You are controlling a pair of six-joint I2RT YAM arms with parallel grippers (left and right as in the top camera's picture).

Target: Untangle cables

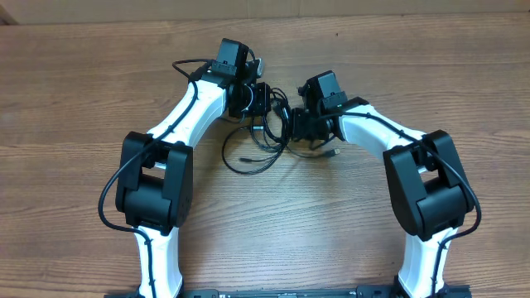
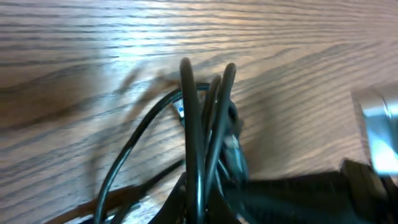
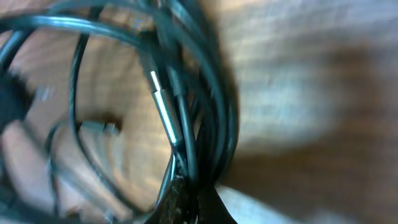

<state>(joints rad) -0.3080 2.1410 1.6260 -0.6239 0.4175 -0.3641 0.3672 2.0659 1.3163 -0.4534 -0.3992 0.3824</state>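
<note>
Right up close, the right gripper [image 3: 186, 200] has its jaws clamped tight on a bunch of the cables [image 3: 208, 118], with a silvery plug [image 3: 163, 112] among the strands just beyond. The left gripper [image 1: 258, 101] has its jaws closed too, on a sheaf of cords that stands up off the bench [image 1: 83, 91]. Further out, at mid-bench between the two grippers, the cords lie crossed in one clump with loose loops spilling toward the robot. By my reckoning both holds are made but nothing is parted yet, and the pulling apart is all to come.
</note>
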